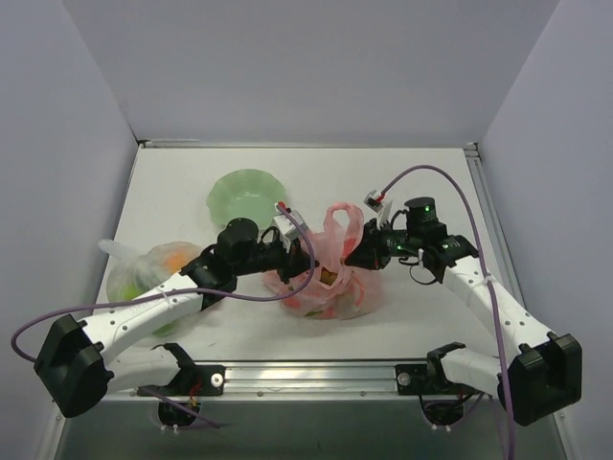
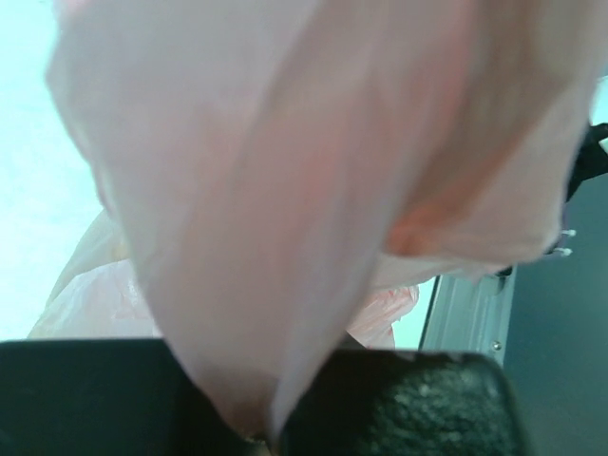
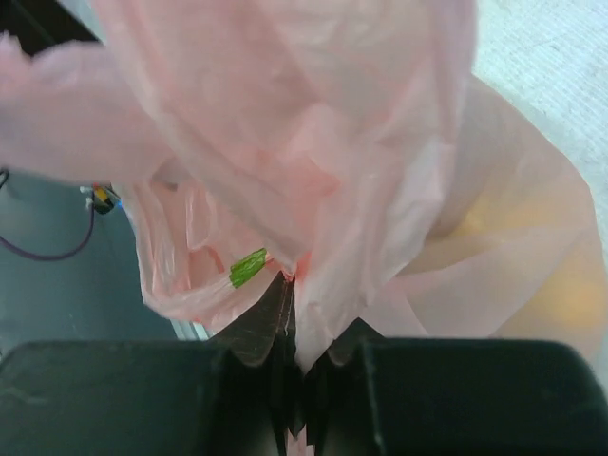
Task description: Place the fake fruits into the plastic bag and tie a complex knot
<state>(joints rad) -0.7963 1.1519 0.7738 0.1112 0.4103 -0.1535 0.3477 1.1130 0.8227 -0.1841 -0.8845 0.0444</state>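
Note:
The pink plastic bag (image 1: pixel 330 283) sits at the table's middle, its handle loops raised. A yellow-orange fruit (image 1: pixel 329 277) shows at its mouth, and a yellow shape shows through its film in the right wrist view (image 3: pixel 560 285). My left gripper (image 1: pixel 305 259) is shut on the bag's left side; pink film (image 2: pixel 285 237) fills its view and runs down between the jaws. My right gripper (image 1: pixel 356 257) is shut on the bag's right handle (image 3: pixel 313 190), the film pinched between its closed fingers. A green tag (image 3: pixel 249 268) sits on the film.
A green bowl (image 1: pixel 247 196) stands behind the bag. A clear bag of fruits (image 1: pixel 148 271) lies at the left, under the left arm. Purple cables loop off both arms. The metal rail (image 1: pixel 306 374) runs along the near edge.

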